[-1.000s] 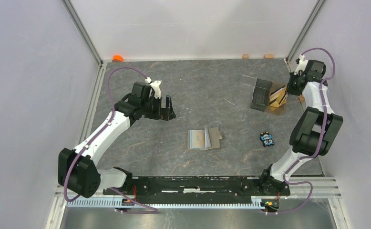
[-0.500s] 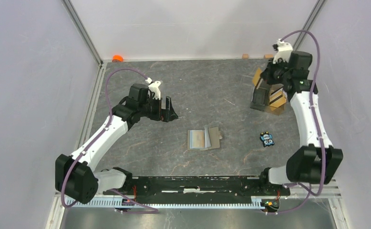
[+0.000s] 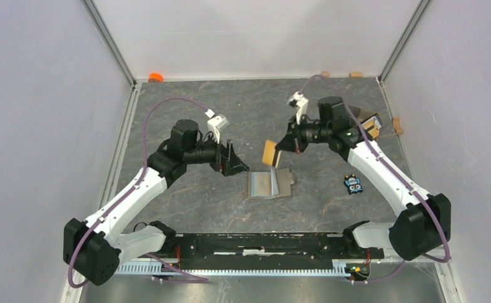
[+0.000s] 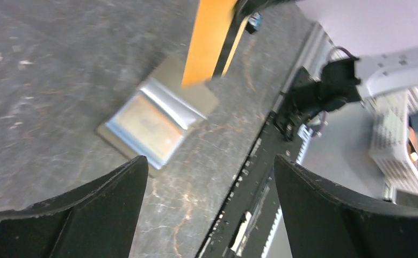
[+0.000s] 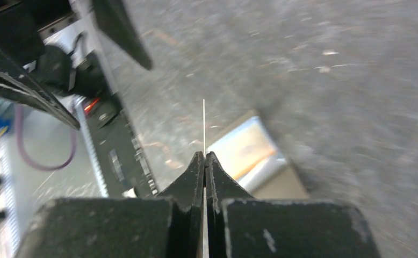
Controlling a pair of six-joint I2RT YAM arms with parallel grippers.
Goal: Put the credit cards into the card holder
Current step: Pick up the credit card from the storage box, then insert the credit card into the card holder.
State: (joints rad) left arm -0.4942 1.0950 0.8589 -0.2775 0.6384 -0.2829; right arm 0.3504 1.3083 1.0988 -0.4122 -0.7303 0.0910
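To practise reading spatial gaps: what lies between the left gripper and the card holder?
Only bare grey tabletop; nothing sits between the left gripper and the card holder, as the left wrist view shows.

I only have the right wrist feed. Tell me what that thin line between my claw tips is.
Observer: An orange card, seen edge-on by you, pinched in the right claw.
Operator: Give me its position against the wallet.
Observer: In the top view it sits just beyond the far edge of the open wallet. It's held well above the table.
Operator: Report the left claw.
Observer: The left claw is open and empty, off the wallet's left side.
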